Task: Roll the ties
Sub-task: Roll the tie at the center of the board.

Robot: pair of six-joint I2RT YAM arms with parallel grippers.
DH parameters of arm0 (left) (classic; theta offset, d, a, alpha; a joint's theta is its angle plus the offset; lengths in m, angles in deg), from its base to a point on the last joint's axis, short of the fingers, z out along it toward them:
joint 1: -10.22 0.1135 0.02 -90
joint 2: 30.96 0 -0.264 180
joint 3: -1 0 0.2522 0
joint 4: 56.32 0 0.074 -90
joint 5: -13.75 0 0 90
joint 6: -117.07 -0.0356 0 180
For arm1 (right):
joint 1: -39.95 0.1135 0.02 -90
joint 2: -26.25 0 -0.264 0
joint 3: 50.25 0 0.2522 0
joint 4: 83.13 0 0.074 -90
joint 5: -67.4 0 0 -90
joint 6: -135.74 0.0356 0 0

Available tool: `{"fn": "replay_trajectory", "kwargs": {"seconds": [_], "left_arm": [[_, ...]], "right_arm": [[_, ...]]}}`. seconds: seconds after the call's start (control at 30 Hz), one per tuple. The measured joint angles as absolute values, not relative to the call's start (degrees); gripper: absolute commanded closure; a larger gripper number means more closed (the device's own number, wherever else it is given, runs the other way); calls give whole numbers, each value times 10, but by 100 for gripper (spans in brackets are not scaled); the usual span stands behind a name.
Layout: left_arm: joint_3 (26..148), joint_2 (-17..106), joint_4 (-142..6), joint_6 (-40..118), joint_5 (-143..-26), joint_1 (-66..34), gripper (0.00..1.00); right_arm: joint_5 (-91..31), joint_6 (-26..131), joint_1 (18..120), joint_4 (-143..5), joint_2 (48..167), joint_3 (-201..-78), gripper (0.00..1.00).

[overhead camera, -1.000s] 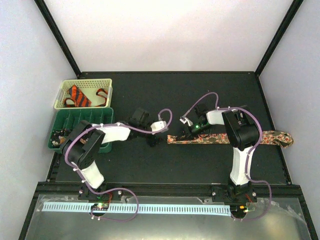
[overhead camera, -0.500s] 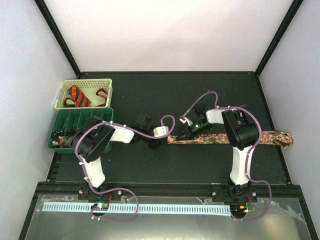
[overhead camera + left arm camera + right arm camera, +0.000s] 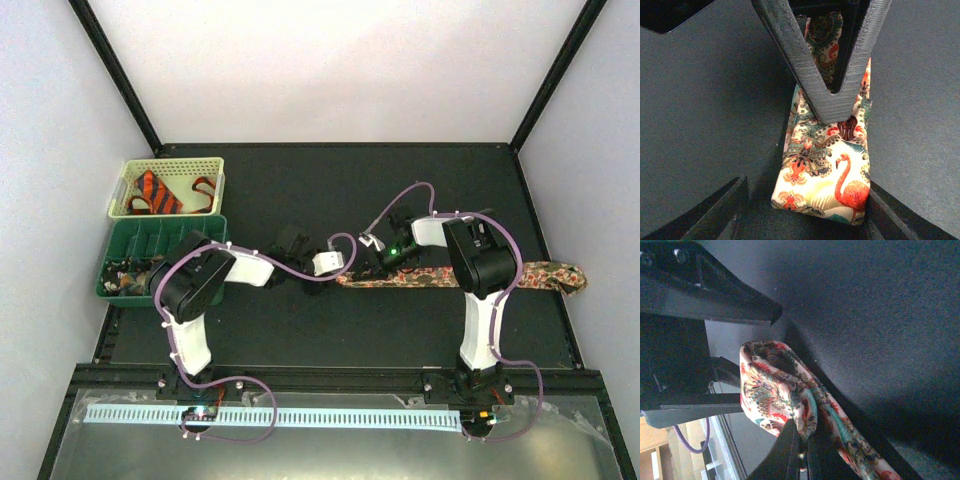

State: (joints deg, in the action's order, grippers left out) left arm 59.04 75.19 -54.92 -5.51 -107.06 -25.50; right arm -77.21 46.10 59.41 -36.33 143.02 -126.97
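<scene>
Looking like robotics lab test cell — white panel walls (image 3: 350,70) and black frame posts (image 3: 115,75) enclosing black tabletop (image 3: 330,180). Left arm (image 3: 188,340) and right arm (image 3: 480,325) sitting bolted to near rail (image 3: 330,378), purple cables (image 3: 412,189) looping along them, slotted cable duct (image 3: 330,417) running across front edge.

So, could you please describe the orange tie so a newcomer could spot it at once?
On the black table, look to the left corner, where a cream basket sits behind a green tray. The orange tie lies inside it, marked with black stripes, unlike the floral tie stretched across the right side.
</scene>
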Motion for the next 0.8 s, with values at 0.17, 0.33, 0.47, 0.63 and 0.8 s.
{"fn": "replay_trajectory", "kwargs": {"seconds": [0.17, 0.33, 0.47, 0.63, 0.8], "left_arm": [[599, 758, -552, -58, -1072, -255, 57], [596, 756, -559, -75, -1095, -255, 66], [589, 742, -561, -79, -1115, -256, 65], [603, 740, -560, -56, -1124, -266, 64], [638, 763, -554, -36, -1124, -283, 64]], "right_arm": [[-772, 458, 594, -360, 1431, -1272, 98], [-772, 458, 594, -357, 1433, -1274, 98], [-773, 458, 594, -354, 1435, -1276, 98], [-774, 458, 594, -354, 1435, -1276, 98], [-774, 458, 594, -353, 1435, -1276, 97]]}}
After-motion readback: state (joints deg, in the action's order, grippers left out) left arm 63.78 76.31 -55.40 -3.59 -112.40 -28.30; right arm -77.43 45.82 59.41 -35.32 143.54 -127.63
